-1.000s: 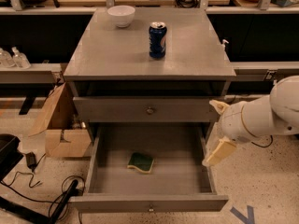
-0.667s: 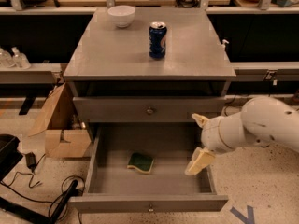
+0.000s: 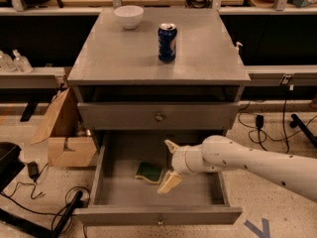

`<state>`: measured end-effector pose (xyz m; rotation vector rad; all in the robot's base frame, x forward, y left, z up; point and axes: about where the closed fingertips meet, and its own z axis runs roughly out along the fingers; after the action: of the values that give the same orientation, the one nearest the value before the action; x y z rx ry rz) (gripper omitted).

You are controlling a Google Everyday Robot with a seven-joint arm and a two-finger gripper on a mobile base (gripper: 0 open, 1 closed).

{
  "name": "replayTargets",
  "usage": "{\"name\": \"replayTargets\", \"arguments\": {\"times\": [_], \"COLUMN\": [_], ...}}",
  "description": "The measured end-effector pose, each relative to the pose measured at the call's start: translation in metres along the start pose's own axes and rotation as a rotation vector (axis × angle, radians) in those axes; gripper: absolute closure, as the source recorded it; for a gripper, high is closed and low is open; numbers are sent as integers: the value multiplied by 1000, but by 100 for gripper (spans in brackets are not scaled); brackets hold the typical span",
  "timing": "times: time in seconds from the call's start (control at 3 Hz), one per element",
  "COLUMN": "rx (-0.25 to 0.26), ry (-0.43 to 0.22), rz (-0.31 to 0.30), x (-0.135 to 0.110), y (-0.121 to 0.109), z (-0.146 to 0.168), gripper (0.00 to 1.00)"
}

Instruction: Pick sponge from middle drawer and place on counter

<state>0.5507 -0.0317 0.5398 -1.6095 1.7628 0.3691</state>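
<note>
Jaws apart nr flat grn sponge [image 3: 149, 171].

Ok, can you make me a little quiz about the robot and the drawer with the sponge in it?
1. True or false: the sponge lies on the counter.
2. What stands on the counter with the white bowl? A) a blue can B) a mug C) a book
3. Fill in: the robot's hand hangs over the open middle drawer, just right of the sponge, with its fingers ____.
Key: 1 false, it lies in the drawer. 2 A. 3 open.
</note>
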Motion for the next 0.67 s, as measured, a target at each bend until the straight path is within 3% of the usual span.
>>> {"name": "replayTargets", "arguments": {"times": [0.33, 0.67], "rx": [-6, -46], "ry": [-3, -12], "rz": [5, 5], "x": [1, 5], "y": [2, 7], "z": [5, 34], "gripper": [0, 0]}}
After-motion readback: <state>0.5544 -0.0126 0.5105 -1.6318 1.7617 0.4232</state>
